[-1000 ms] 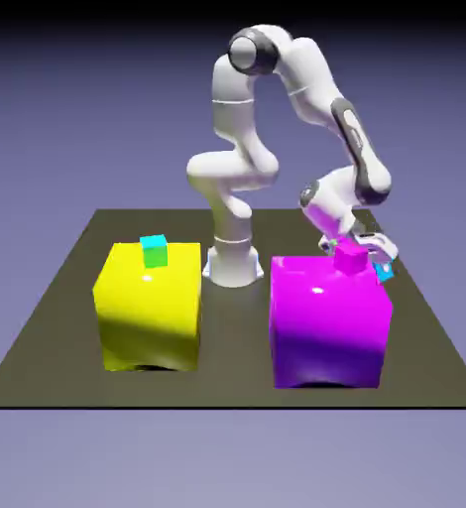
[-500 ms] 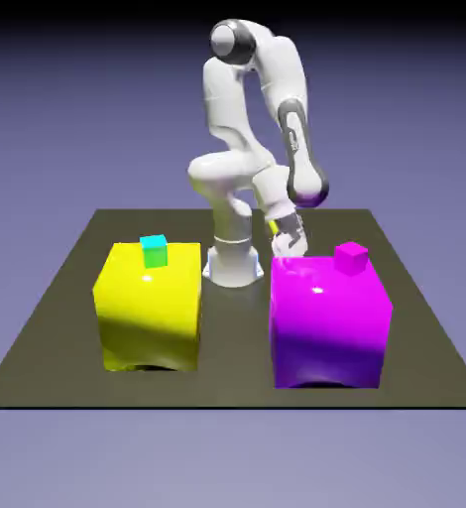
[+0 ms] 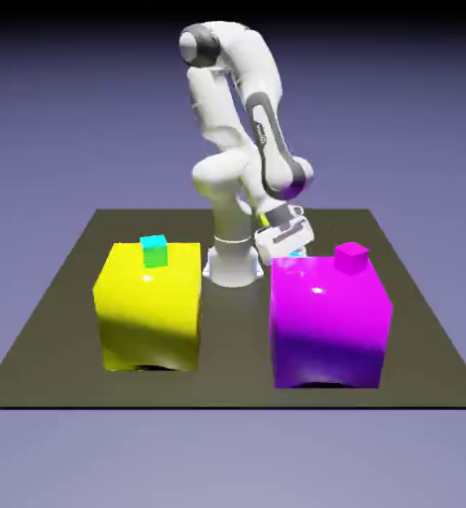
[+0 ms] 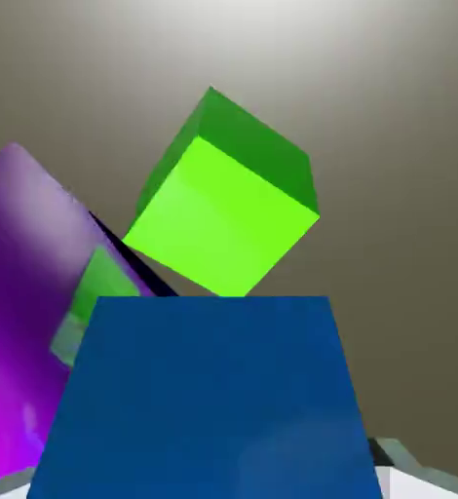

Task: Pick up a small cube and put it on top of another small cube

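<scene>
Exterior view first. The gripper (image 3: 294, 256) is low, just past the back edge of the big magenta block (image 3: 328, 322), on the side toward the exterior view's left. A sliver of light blue peeks out right under the hand, and that's the small blue cube (image 3: 294, 255). The block hides the fingertips and most of the cube from here, so this view alone doesn't show how wide the pincer is. That same block is what's in the way, sitting between the camera and the grip. It's got a tiny magenta cube (image 3: 351, 259) on top, near the back. Over on the exterior view's left there's a big yellow block (image 3: 150, 308) with a tiny green-sided cube with a cyan top (image 3: 155, 252) on it, well apart from the hand. White arm (image 3: 267, 129) is bent over above all that.

Hand view is way clearer. The pincer is clamped on the small blue cube, so its fingers are only apart by the cube's width. The cube fills the bottom middle and covers most of the tips, with just bits of them poking out at both bottom corners. Past its far edge there's a bright green cube (image 4: 221, 210), partly covered; can't tell if the two touch. Purple side of the big block is off to the left, with a green patch on it like a reflection.
</scene>
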Action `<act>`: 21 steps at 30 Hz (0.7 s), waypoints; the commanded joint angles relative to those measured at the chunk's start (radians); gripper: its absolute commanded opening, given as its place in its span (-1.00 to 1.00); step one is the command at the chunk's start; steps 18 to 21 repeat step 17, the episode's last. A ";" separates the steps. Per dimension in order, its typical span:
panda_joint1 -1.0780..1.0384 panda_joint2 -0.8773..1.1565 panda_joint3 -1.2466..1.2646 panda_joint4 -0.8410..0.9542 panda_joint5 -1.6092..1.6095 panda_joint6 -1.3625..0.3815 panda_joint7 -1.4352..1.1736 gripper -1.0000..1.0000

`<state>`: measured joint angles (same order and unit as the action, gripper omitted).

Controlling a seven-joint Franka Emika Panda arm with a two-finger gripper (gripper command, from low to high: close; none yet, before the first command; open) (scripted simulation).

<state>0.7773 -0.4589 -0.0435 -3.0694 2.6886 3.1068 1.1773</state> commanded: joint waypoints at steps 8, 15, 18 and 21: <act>-0.253 0.198 0.224 0.052 0.085 -0.153 -0.105 -1.00; -0.472 0.369 0.417 0.098 0.157 -0.285 -0.195 -1.00; -0.472 0.369 0.417 0.098 0.157 -0.285 -0.195 1.00; -0.472 0.369 0.417 0.098 0.157 -0.285 -0.195 1.00</act>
